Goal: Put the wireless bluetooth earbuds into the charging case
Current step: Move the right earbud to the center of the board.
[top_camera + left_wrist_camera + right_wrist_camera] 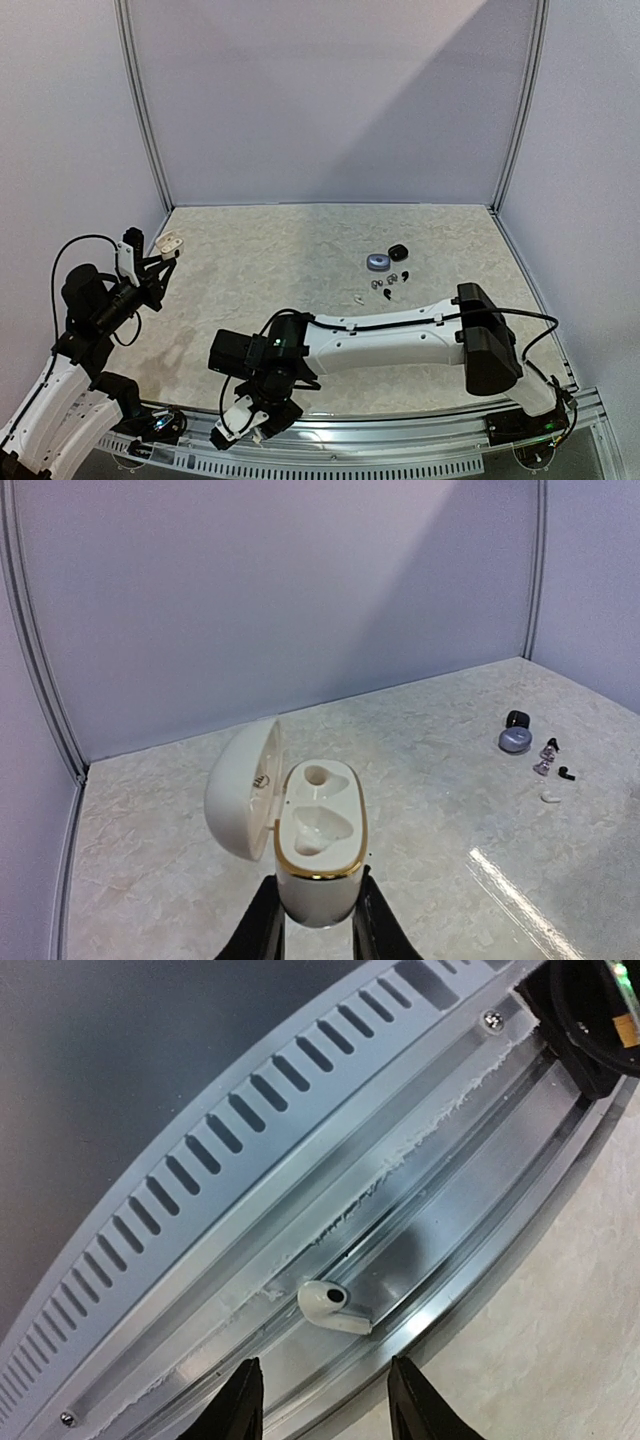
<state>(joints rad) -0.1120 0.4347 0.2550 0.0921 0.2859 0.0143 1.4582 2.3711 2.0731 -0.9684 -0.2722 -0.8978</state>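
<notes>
The left gripper [313,920] clamps the open white charging case [320,850] at far left, while the right gripper [325,1400], jaws apart and empty, hovers over a white earbud [335,1308] seemingly lodged in the near-edge rail [450,1200], where a skewed pinch could flick it overboard.

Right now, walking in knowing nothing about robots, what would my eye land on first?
Probably the white charging case, lid open, held up by the left gripper at the left of the table. Next, a lone white earbud lying in the metal rail at the near edge, just ahead of the open right gripper.
</notes>
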